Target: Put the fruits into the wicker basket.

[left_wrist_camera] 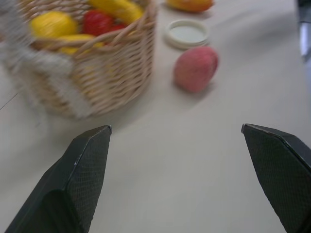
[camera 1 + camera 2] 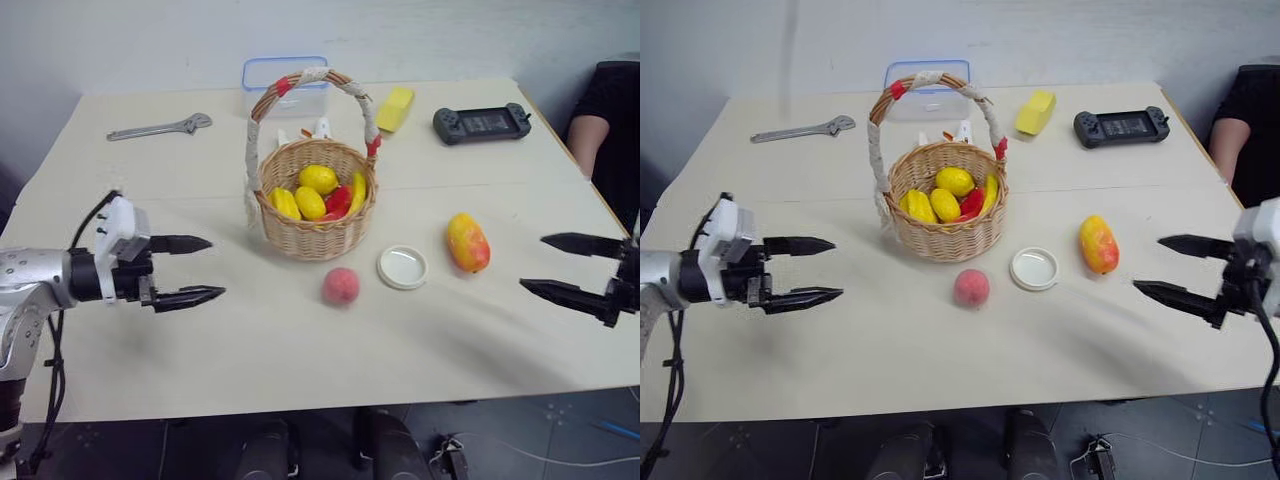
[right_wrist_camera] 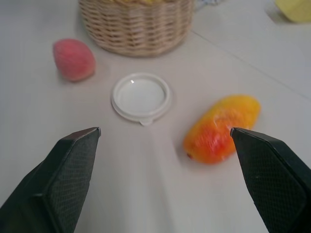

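Person (image 2: 608, 130) at the table's (image 2: 200, 340) far right corner: cut off by the picture's edge, only a dark sleeve and forearm visible. Clear blue-rimmed box (image 2: 285, 80): partly hidden behind the wicker basket's handle. Red item (image 2: 338, 200) among the basket's yellow contents: mostly covered, kind cannot be told. White object (image 2: 322, 128) behind the basket rim: largely hidden. Left wrist view: mango (image 1: 190, 4) cut off at the edge; basket handle (image 1: 29, 63) blurred.
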Motion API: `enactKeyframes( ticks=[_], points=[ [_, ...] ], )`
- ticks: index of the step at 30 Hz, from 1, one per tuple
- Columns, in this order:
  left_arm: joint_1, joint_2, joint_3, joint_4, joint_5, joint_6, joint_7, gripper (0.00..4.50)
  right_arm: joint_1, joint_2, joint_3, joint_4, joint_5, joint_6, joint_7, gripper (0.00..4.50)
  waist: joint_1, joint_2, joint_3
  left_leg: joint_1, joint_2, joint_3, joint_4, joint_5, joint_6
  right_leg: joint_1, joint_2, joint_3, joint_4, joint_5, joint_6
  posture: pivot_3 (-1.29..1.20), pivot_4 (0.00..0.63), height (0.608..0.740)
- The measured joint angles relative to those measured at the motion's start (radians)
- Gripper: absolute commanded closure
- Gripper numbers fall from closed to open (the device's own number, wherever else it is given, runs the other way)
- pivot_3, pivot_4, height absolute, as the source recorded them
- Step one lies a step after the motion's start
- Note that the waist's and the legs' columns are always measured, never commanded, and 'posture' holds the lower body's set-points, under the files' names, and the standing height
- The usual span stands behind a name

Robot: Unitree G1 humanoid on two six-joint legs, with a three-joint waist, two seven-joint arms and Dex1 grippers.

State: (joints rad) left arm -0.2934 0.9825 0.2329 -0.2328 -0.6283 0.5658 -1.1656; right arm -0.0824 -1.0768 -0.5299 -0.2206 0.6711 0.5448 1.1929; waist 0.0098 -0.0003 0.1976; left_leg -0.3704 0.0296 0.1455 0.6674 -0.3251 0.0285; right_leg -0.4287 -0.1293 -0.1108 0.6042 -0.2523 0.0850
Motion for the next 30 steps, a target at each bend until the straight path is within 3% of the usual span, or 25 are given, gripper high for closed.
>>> enactKeyframes(
  ticks=[5,9,12,14,16,24,27,30],
  points=[
    [-0.108,-0.004,-0.123,-0.068,-0.004,0.000,-0.073,0.00,-0.203,0.037,0.246,-0.077,-0.014,0.006,-0.031,0.08,-0.014,-0.001,0.000,0.000,0.000,0.001,0.000,0.000,-0.001,-0.001,0.002,0.000,0.000,0.000,0.000,0.00,0.150,0.740],
    [-0.213,-0.050,-0.187,-0.071,-0.004,-0.004,-0.097,0.00,-0.343,0.107,0.485,-0.061,-0.114,0.001,-0.039,0.08,-0.013,-0.001,0.001,-0.001,0.000,0.002,0.003,0.000,-0.001,-0.001,0.008,0.001,0.001,0.000,0.000,0.00,0.150,0.740],
    [-0.252,-0.080,-0.219,-0.067,0.000,-0.007,-0.105,0.00,-0.404,0.142,0.639,0.045,-0.242,-0.046,-0.023,0.72,-0.014,-0.001,0.001,-0.005,0.003,0.002,0.011,-0.001,0.000,-0.002,0.012,0.002,0.003,0.000,0.001,0.00,0.150,0.740],
    [-0.258,-0.086,-0.229,-0.066,0.003,-0.008,-0.106,0.00,-0.426,0.167,0.700,0.126,-0.310,-0.093,-0.010,1.39,-0.013,-0.001,0.001,-0.007,0.004,0.002,0.014,-0.003,0.001,-0.002,0.013,0.002,0.004,0.001,0.001,0.00,0.150,0.740],
    [-0.259,-0.090,-0.237,-0.065,0.006,-0.008,-0.106,0.00,-0.444,0.188,0.741,0.190,-0.366,-0.140,-0.005,2.07,-0.014,-0.001,0.001,-0.007,0.004,0.002,0.015,-0.003,0.002,-0.002,0.013,0.003,0.004,0.001,0.002,0.00,0.150,0.740],
    [-0.257,-0.100,-0.241,-0.067,0.011,-0.010,-0.096,0.00,-0.490,0.258,0.790,0.346,-0.509,-0.249,-0.014,2.07,-0.015,-0.001,0.001,-0.007,0.004,0.002,0.016,-0.003,0.002,-0.003,0.013,0.004,0.004,0.001,0.002,0.00,0.150,0.740],
    [-0.257,-0.102,-0.241,-0.067,0.012,-0.011,-0.091,0.00,-0.500,0.273,0.804,0.370,-0.549,-0.294,-0.016,2.68,-0.015,-0.001,0.001,-0.007,0.004,0.002,0.016,-0.003,0.002,-0.003,0.013,0.004,0.006,0.001,0.002,0.00,0.150,0.740],
    [-0.258,-0.106,-0.242,-0.067,0.018,-0.013,-0.089,0.00,-0.503,0.293,0.805,0.390,-0.583,-0.358,-0.020,3.66,-0.015,-0.001,0.001,-0.006,0.004,0.002,0.016,-0.003,0.002,-0.002,0.013,0.004,0.006,0.001,0.002,0.00,0.150,0.740]
  ],
)
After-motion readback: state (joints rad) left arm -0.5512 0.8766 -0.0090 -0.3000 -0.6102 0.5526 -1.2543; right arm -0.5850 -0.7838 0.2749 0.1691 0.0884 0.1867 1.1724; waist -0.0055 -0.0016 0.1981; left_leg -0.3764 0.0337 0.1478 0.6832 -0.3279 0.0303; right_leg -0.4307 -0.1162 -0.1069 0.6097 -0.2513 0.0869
